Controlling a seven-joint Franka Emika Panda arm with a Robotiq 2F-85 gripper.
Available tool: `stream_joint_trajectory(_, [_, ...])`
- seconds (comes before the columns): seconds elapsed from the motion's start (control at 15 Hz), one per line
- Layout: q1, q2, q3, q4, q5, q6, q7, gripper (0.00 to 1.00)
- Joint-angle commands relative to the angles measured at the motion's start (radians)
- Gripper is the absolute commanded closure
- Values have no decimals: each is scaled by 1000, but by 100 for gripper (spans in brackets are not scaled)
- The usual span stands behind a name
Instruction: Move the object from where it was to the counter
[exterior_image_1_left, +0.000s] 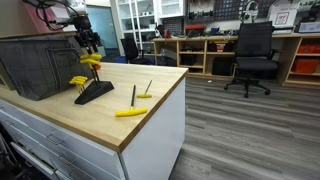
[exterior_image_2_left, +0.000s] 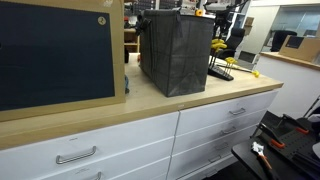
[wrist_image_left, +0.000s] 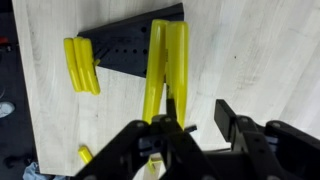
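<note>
A black tool stand (exterior_image_1_left: 96, 92) sits on the wooden counter (exterior_image_1_left: 150, 125) and holds yellow-handled tools. One pair of yellow handles (exterior_image_1_left: 91, 61) sticks up at its top, and others (exterior_image_1_left: 77, 82) hang at its side. My gripper (exterior_image_1_left: 88, 42) hovers just above the top handles. In the wrist view the long yellow handles (wrist_image_left: 165, 60) run from the stand (wrist_image_left: 125, 50) down to my left finger. The gripper (wrist_image_left: 198, 118) is open, with bare wood between the fingers. Two yellow-handled tools (exterior_image_1_left: 131, 112) (exterior_image_1_left: 146, 93) lie on the counter.
A large black mesh basket (exterior_image_1_left: 35, 65) (exterior_image_2_left: 175, 50) stands on the counter beside the stand. The counter's edge (exterior_image_1_left: 160, 105) drops to the floor near the loose tools. An office chair (exterior_image_1_left: 252, 55) and shelves stand far behind.
</note>
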Motion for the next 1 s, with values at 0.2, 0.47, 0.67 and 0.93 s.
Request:
stream_joint_trajectory(0.2, [-7, 18, 6, 33, 27, -26, 15, 8])
stream_joint_trajectory(0.47, [-6, 15, 12, 32, 49, -31, 12, 0])
stream_joint_trajectory(0.67, [-8, 16, 11, 32, 64, -33, 14, 0])
stream_joint_trajectory(0.93, [-10, 19, 8, 21, 66, -31, 20, 0])
